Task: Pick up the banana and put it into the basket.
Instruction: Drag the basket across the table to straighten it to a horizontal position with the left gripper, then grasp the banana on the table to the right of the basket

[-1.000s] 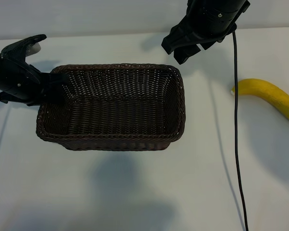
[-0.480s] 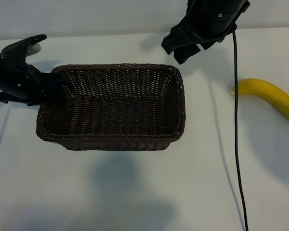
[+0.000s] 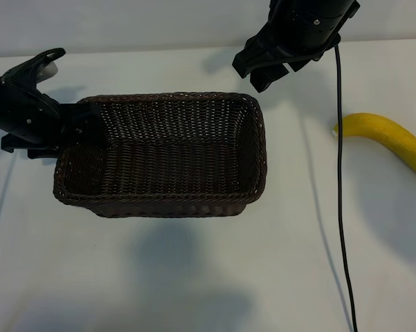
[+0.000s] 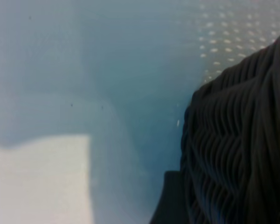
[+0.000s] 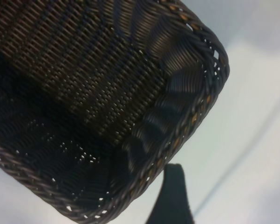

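The basket [image 3: 163, 155] sits on the white table [image 3: 194, 277], toward the left of centre in the exterior view, with nothing inside it. The banana [image 3: 391, 138] lies on the table well apart from the basket, far over at the right edge of that view, its curve running out of the picture. A black cable [image 3: 340, 173] hangs down from the right arm and passes between the basket and the banana, just beside the banana's near tip.

The left gripper [image 3: 73, 131] is at the basket's left end, its dark body overlapping the rim at the upper left corner. Whether its jaws are wide or narrow cannot be told from these pictures, and nothing shows between them. In the left wrist view the woven side of the basket [image 4: 242, 144] fills one side, very close to the camera, with bare table beside it.

The right gripper [image 3: 263, 69] hangs above the table just behind the basket's far right corner, clear of the rim. Its jaws stand wide and hold nothing. The right wrist view looks down on that rounded corner of the basket [image 5: 107, 93], showing the braided rim and the inner weave, with 1 dark fingertip [image 5: 172, 196] just outside the rim.
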